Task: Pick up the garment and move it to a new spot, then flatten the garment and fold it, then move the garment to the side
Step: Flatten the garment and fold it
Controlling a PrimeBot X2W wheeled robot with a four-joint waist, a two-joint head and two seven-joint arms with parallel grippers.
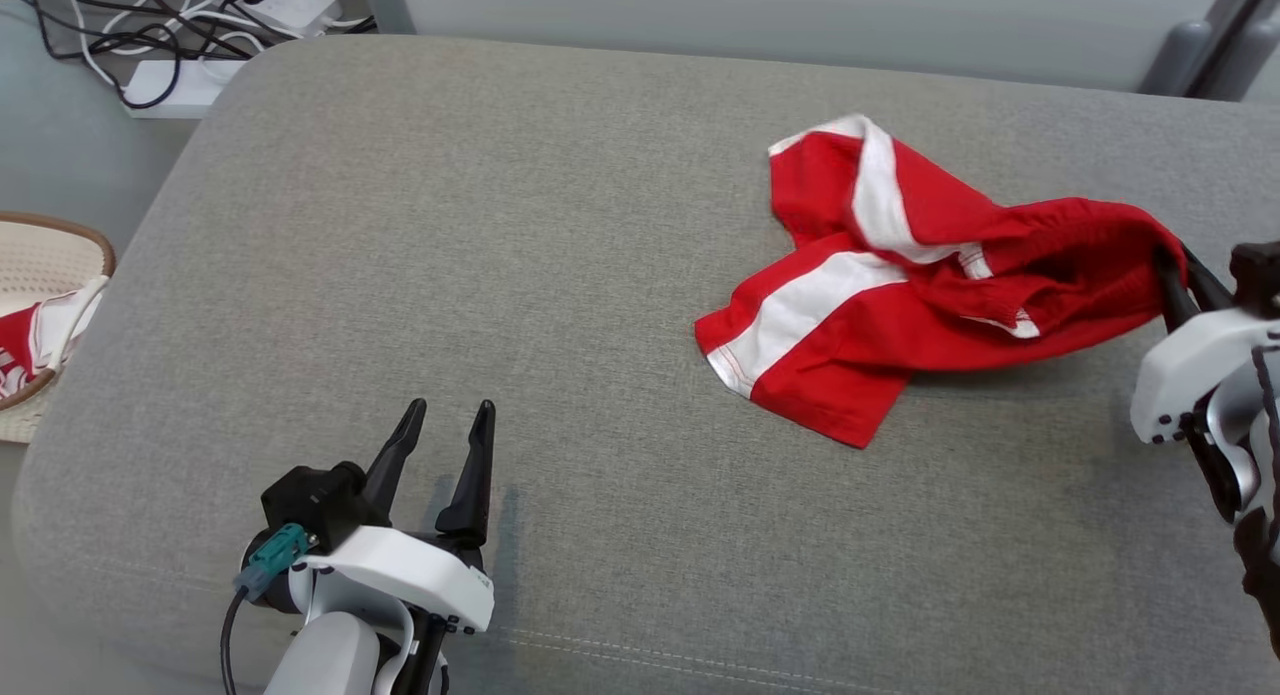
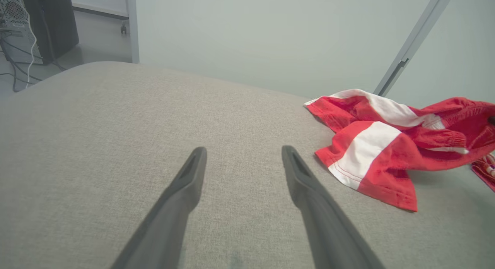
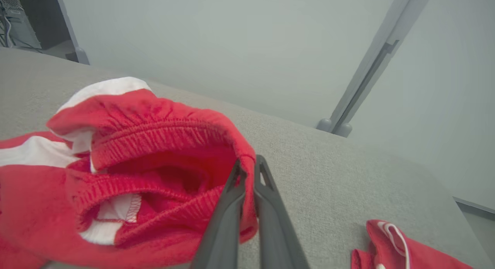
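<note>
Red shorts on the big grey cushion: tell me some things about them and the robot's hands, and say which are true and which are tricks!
1. The right gripper is shut on the waistband of the red and white shorts. True.
2. The left gripper is holding the shorts too. False: it is open over the bare grey cushion, apart from the shorts.
3. The shorts are folded into a neat square. False: they lie crumpled and bunched.
4. A woven basket with more red and white cloth in it sits beyond the cushion's left edge. True.
</note>
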